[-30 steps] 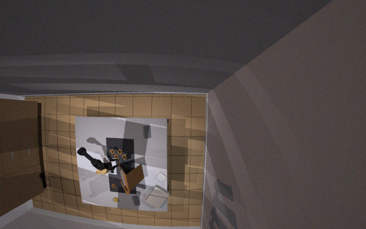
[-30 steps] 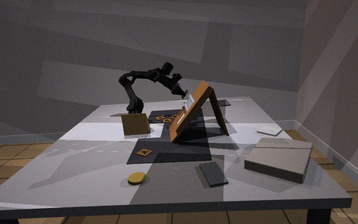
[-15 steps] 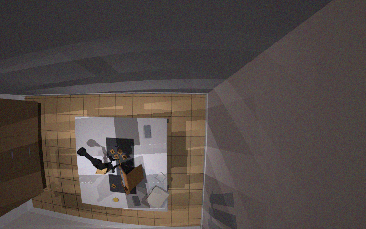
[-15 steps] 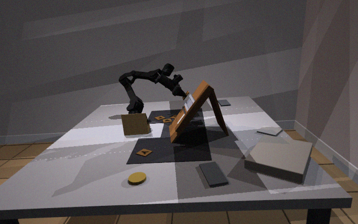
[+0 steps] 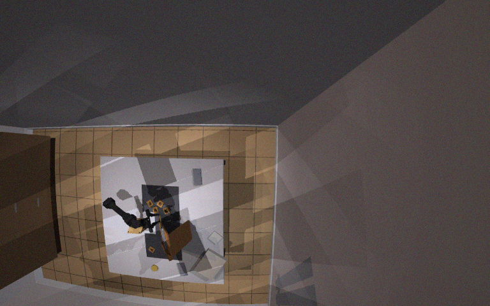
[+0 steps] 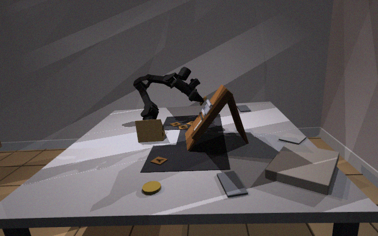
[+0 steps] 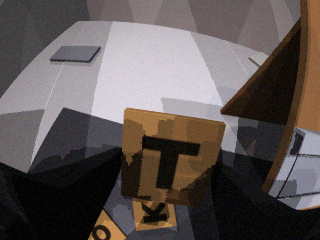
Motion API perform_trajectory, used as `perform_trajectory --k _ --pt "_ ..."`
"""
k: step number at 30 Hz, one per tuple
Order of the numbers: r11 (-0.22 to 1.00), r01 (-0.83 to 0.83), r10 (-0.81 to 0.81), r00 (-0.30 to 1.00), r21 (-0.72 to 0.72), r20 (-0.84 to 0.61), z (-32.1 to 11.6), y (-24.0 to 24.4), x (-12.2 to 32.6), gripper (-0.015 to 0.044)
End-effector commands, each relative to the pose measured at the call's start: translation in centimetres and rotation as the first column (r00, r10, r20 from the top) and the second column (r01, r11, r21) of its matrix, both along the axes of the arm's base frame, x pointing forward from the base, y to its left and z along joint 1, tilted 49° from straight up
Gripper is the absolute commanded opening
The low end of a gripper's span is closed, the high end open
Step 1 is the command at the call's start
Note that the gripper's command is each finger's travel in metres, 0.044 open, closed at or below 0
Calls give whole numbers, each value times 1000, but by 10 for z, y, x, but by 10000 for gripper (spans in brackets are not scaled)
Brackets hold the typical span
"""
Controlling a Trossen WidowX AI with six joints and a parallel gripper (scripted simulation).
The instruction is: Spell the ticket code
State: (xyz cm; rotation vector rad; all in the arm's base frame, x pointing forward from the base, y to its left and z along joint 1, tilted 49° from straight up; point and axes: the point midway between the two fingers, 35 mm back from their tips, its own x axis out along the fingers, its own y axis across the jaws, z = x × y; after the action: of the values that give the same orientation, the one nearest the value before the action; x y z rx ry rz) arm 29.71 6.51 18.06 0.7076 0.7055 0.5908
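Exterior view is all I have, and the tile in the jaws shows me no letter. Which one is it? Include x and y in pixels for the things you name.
Observer: It's a T; the wrist view shows it plainly on the held tile [image 6: 204, 98] [image 7: 172, 157].
Operator: Thanks. I count three loose tiles beyond the board at the dark mat's far end. Is that all of them?
Observer: No, the top view shows four loose tiles [image 5: 155, 210] [image 6: 183, 127] [image 7: 155, 215] grouped there.
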Motion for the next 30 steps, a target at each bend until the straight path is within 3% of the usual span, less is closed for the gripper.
perform_trajectory --k 1,30 --pt "1000 -7 7 1000 0 3 -2 0 0 0" --pt "1000 -7 7 1000 0 3 -13 -9 3 0"
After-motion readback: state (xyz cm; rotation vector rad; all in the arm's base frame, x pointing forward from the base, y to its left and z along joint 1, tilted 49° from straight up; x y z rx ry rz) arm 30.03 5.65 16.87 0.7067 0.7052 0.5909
